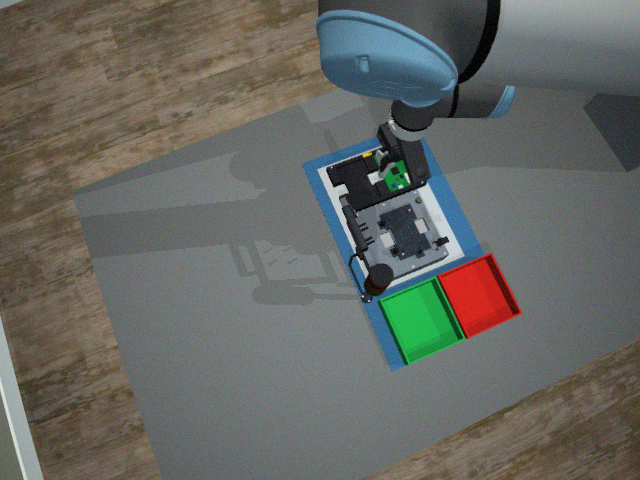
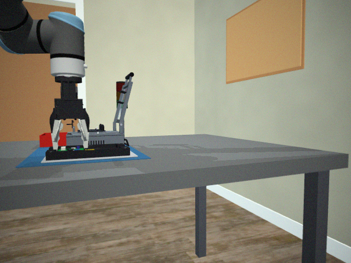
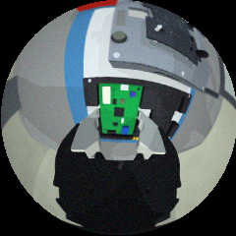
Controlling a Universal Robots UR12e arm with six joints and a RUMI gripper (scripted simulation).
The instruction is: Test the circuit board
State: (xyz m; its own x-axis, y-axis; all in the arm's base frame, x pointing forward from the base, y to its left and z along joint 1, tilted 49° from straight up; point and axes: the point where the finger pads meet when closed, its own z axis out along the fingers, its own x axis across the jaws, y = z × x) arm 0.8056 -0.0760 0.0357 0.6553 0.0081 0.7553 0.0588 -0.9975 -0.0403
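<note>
The green circuit board lies flat, component side up, in the black tray at the far end of the blue mat. My gripper is lowered over it. In the wrist view the two fingers stand on either side of the board, close to its long edges, with the jaws partly open. The side view shows the fingertips down at the level of the board in the tray. The tester lies beside the tray with its lid raised.
The signal light stands at the tester's near corner and is unlit. The green bin and the red bin sit past the tester on the blue mat. The raised lid stands on the tester's left side.
</note>
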